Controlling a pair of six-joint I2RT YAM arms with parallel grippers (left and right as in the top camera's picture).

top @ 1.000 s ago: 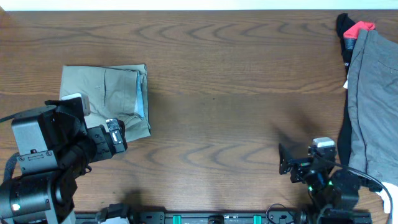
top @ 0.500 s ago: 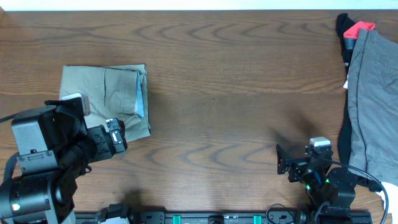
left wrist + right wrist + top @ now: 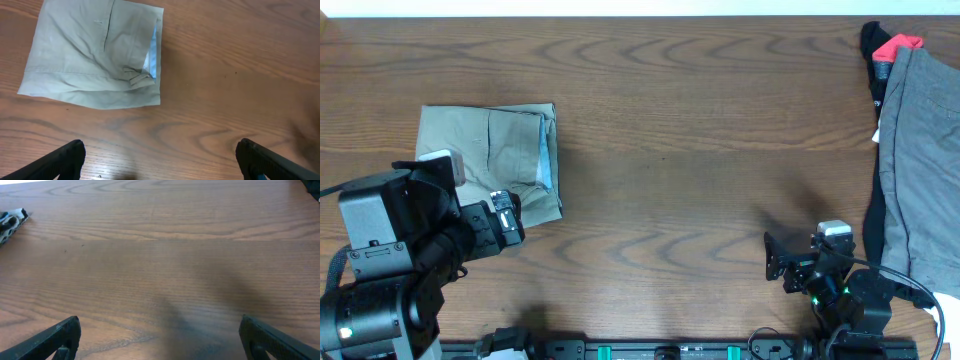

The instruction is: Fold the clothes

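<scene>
The khaki shorts (image 3: 490,160) lie folded into a compact rectangle at the table's left, with a strip of pale blue lining showing at the right edge. They also show in the left wrist view (image 3: 95,55). My left gripper (image 3: 160,160) is open and empty, pulled back near the front edge, apart from the shorts; in the overhead view it (image 3: 505,222) sits just in front of them. My right gripper (image 3: 160,337) is open and empty over bare wood at the front right (image 3: 775,255).
A darker grey garment (image 3: 925,160) lies along the table's right edge, with small black and red clothes (image 3: 890,50) at its far end. The wooden table (image 3: 700,150) spans the view.
The right arm has barely moved. The left arm and the shorts have not moved.
</scene>
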